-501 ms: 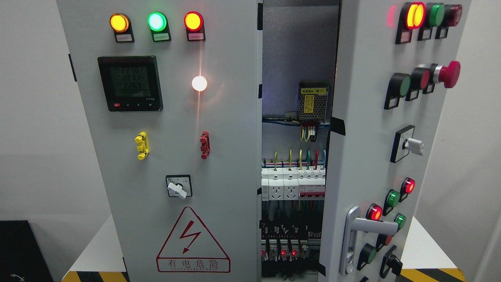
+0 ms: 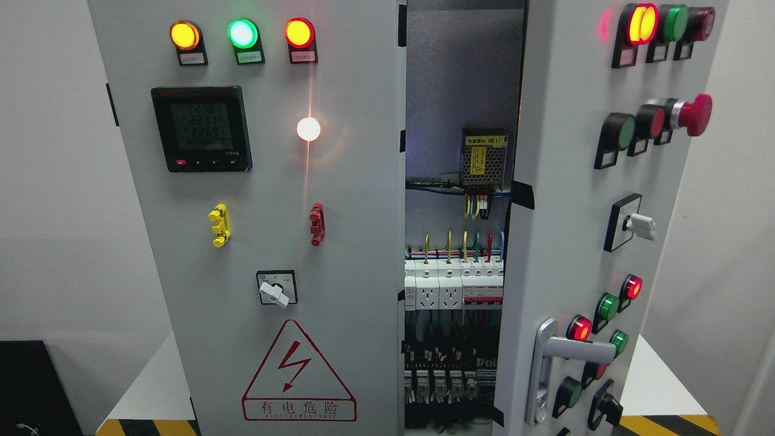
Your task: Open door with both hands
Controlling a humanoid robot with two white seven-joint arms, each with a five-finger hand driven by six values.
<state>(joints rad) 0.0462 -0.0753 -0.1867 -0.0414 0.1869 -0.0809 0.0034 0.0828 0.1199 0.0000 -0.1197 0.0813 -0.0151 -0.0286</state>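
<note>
Neither robot hand is in view, so no grasp can be told. The grey right door (image 2: 581, 242) of the electrical cabinet stands swung partly open at the picture's right, its silver lever handle (image 2: 566, 357) low on its face among red and green indicator lamps. Beside it the left door (image 2: 339, 242) looks closed, bearing a digital meter (image 2: 201, 128) and a warning triangle (image 2: 298, 372). In the gap between them circuit breakers (image 2: 453, 284) and wiring show.
</note>
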